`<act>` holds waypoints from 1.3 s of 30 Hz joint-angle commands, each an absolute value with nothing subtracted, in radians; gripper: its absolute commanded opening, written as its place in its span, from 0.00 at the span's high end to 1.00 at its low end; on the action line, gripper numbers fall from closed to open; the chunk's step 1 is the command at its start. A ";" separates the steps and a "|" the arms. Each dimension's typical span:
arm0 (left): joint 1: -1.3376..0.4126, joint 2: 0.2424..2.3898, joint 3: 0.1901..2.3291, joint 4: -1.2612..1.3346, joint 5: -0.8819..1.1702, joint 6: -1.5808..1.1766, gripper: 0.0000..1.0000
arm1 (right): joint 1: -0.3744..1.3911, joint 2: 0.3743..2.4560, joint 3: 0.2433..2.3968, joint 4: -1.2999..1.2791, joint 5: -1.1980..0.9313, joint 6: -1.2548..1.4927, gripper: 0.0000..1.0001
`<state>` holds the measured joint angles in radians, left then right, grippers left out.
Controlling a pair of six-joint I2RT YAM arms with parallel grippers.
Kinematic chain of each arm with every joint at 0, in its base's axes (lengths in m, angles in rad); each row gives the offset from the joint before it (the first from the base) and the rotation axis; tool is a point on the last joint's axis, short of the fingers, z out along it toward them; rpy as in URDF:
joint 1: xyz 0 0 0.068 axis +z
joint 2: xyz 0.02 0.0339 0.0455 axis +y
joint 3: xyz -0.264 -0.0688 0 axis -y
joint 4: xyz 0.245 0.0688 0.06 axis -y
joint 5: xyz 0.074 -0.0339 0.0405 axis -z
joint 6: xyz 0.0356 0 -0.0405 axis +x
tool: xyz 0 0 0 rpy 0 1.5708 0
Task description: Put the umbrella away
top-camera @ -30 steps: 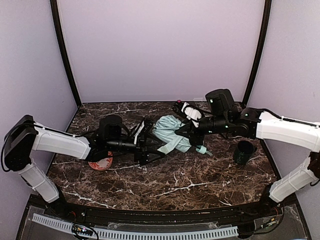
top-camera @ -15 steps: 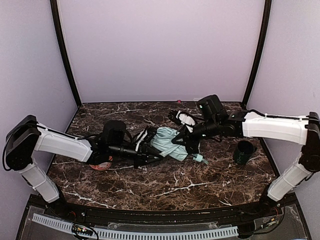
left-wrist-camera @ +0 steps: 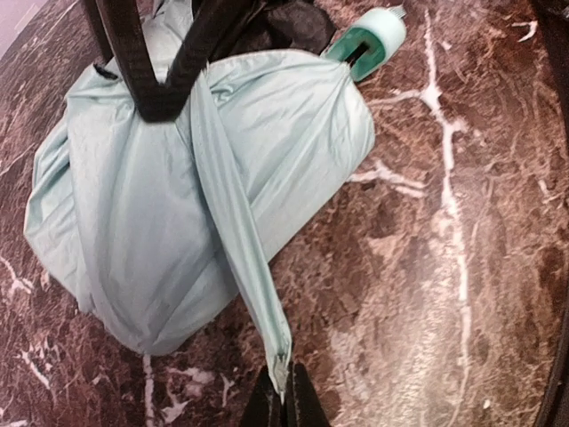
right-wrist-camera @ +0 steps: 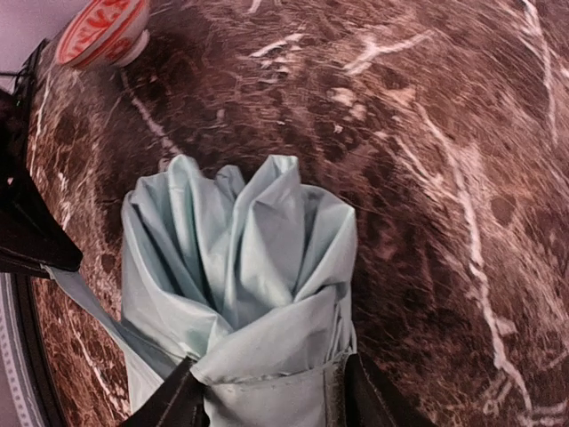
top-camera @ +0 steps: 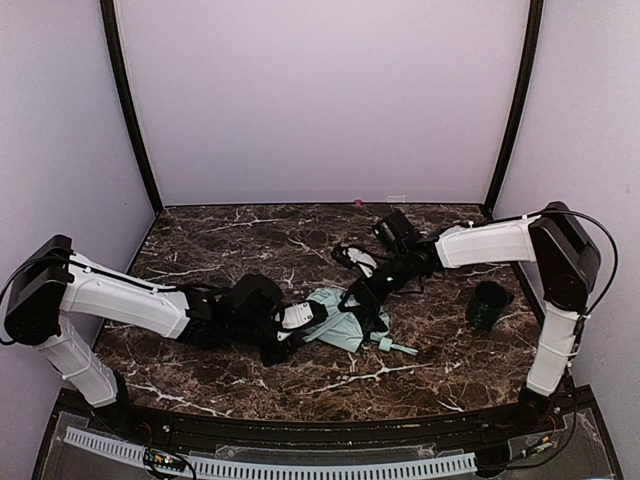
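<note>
– Both arms have moved down toward the table top, and the umbrella (top-camera: 340, 322) has come with them. What are the fingers doing?
– On the left gripper (left-wrist-camera: 279, 402) they are pressed together on the tip of the closure strap (left-wrist-camera: 233, 240), stretched out from the bundle. The right gripper (right-wrist-camera: 267, 393) clamps the gathered mint fabric from both sides.
– And around that?
– It lies on the marble table (top-camera: 430, 372), with its handle (left-wrist-camera: 372, 37) beside the fabric. Beyond is a red-patterned bowl (right-wrist-camera: 102, 31), its markings too blurred to read. A dark green cup (top-camera: 489, 305) stands well apart, on the right.
</note>
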<state>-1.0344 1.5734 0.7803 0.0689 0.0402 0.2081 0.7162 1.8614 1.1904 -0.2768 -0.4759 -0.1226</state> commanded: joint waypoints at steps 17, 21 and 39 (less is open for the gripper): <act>-1.040 1.598 0.753 -0.002 -0.013 0.249 1.00 | 0.897 1.495 1.005 -0.205 0.134 -0.096 0.00; -1.039 1.586 0.739 0.010 0.010 0.247 1.00 | 1.075 1.435 0.850 -0.093 0.260 -0.062 0.00; -1.038 1.549 0.709 0.033 0.066 0.227 1.00 | 1.109 1.882 0.884 0.132 0.350 -0.078 0.16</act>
<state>-1.0370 1.5837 0.7311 0.0288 0.0280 0.2356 1.1408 1.8053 0.8879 0.0864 0.3985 -0.0959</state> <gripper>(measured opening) 0.010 0.922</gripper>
